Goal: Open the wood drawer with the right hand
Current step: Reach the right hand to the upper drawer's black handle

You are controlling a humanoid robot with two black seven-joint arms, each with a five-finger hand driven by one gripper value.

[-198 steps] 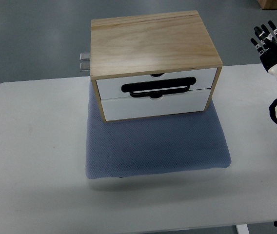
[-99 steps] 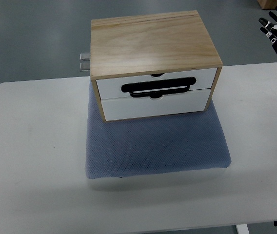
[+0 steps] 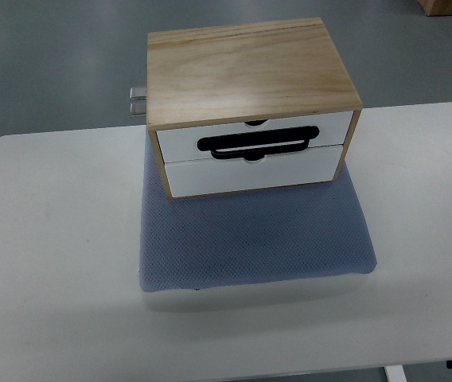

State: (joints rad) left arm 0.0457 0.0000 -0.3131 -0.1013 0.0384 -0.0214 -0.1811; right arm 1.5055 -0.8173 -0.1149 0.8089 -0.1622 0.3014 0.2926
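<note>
Neither of my hands shows in this view; my right hand is somewhere beyond the picture's edge, so I cannot tell how far its fingers are spread or whether it touches anything. What I can place is the thing I am meant to open. The wood drawer box [image 3: 251, 103] sits toward the far side of the white worktop [image 3: 59, 239], resting on the far part of a blue-grey mat [image 3: 254, 239] that spreads out from its front toward me. The box's white drawer fronts face me, one stacked above the other, both looking fully closed. A black handle [image 3: 258, 144] lies across the front of the upper drawer [image 3: 186, 141], its long axis running left to right, level with the box front. Some small metal fittings [image 3: 138, 100] stick out from the box's left side. Since my right arm would enter from the box's right, I judge the handle lies leftward and slightly away from wherever that hand waits, and the pull would have to come straight toward me, across the mat.
</note>
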